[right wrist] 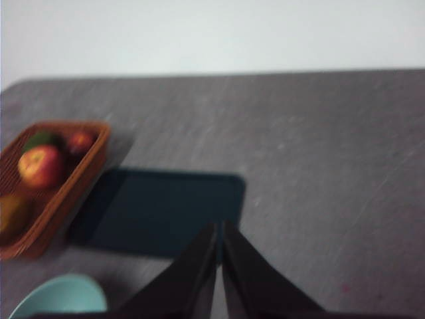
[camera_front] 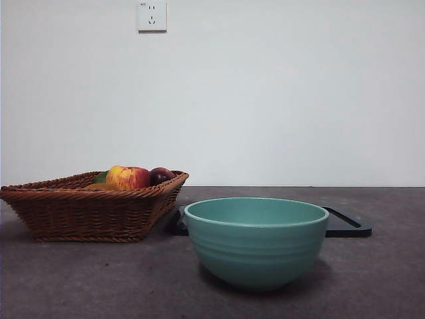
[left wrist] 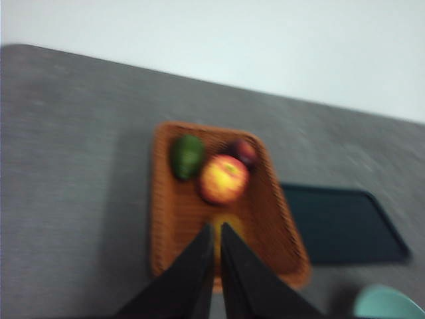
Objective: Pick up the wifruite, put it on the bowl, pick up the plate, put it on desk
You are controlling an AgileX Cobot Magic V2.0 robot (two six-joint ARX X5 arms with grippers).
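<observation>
The wifruite (right wrist: 11, 211), a small brown-tan oval fruit, lies in the brown wicker basket (camera_front: 80, 209). It also shows in the left wrist view (left wrist: 234, 221), just past my jaw tips, and as a tan sliver in the front view (camera_front: 101, 187). The teal bowl (camera_front: 256, 240) stands empty in the near middle of the desk (camera_front: 99, 286). A flat dark rectangular plate (camera_front: 350, 226) lies behind the bowl. My left gripper (left wrist: 217, 229) is shut and empty in the air short of the basket. My right gripper (right wrist: 218, 227) is shut and empty in the air short of the plate (right wrist: 163, 209). Neither arm shows in the front view.
The basket also holds a red-yellow apple (camera_front: 129, 177), a dark purple fruit (camera_front: 161, 175) and a green fruit (left wrist: 186, 156). The plate (left wrist: 342, 224) lies right next to the basket. A wall with a socket (camera_front: 152, 16) stands behind the desk.
</observation>
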